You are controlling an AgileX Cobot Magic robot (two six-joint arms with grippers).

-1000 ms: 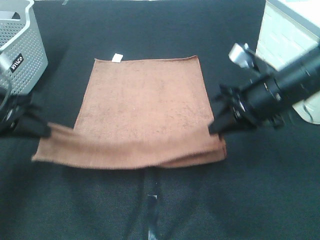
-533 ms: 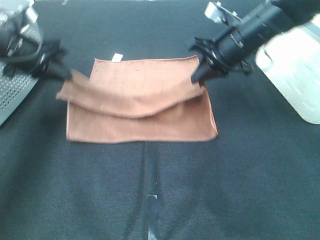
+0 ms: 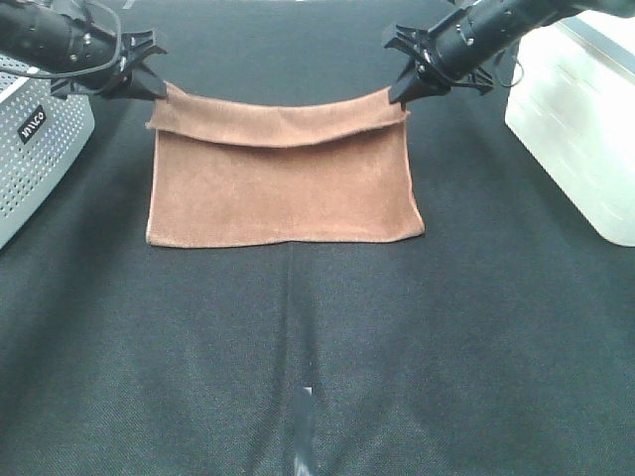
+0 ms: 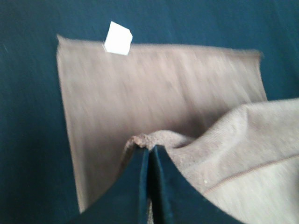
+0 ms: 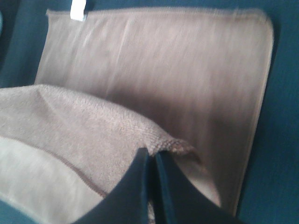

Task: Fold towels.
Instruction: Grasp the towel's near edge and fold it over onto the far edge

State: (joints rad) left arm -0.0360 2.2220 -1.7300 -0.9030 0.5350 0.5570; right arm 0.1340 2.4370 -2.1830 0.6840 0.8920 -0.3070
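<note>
Exterior high shows the towel (image 3: pixel 283 188) near the far edge of my tabletop (image 3: pixel 456 347), doubled over. My left gripper (image 3: pixel 151 87) and right gripper (image 3: pixel 402 91) are each pinched tight on a lifted corner.

Plain reddish-brown towel (image 3: pixel 283 193), white tag (image 4: pixel 117 38), on black table (image 3: pixel 417 347).

Swallowed between the clamped jaws of left gripper (image 3: pixel 162 93) and right gripper (image 3: pixel 396 98): towel (image 3: pixel 283 193) corners. Smeared with blur around the jaws in both wrist views. Cropped beyond the jaws: basket (image 3: pixel 45 159), box (image 3: pixel 575 119).
</note>
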